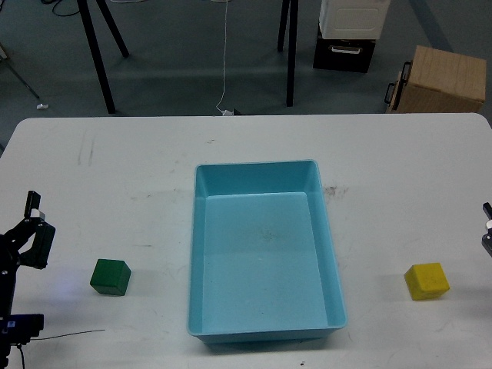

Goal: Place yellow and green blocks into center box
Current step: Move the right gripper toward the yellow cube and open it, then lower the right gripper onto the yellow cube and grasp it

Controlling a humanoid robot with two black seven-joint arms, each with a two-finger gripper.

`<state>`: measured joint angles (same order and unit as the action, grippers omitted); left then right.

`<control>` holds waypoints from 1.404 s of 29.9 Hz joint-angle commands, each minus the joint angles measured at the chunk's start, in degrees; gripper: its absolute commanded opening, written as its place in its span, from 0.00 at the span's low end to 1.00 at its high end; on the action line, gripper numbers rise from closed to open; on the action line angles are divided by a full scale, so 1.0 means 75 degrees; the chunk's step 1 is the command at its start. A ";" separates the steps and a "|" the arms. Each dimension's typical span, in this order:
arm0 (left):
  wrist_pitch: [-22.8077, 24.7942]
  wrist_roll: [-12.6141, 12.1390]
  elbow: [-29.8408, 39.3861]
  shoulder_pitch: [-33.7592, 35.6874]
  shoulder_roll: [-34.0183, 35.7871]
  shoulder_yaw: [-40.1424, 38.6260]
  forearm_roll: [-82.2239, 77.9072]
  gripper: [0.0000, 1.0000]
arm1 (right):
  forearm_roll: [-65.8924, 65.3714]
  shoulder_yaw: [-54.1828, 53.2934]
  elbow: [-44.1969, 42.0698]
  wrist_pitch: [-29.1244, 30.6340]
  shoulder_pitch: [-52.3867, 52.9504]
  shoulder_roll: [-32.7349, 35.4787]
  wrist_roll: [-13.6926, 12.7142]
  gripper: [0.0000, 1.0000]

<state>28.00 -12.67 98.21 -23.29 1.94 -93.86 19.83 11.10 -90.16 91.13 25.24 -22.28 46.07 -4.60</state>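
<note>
A green block sits on the white table, left of the light blue box. A yellow block sits on the table to the right of the box. The box stands in the middle of the table with nothing in it. My left gripper hovers at the left edge, left of and a little beyond the green block; its fingers stand apart and hold nothing. My right gripper only peeks in at the right edge, beyond and right of the yellow block; its fingers cannot be told apart.
Beyond the table's far edge are black stand legs, a white cable, a wooden crate and a white-and-black box on the floor. A thin black wire lies at the table's near left.
</note>
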 commanded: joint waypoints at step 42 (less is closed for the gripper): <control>0.0000 -0.0021 -0.0931 0.0703 -0.0141 0.0609 -0.0594 1.00 | -0.8652 1.3392 -0.0257 0.0367 1.1057 0.0960 -0.2105 1.00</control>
<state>28.00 -12.76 91.31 -17.99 0.97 -89.34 15.47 -53.59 9.75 89.08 28.01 60.79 53.85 -20.24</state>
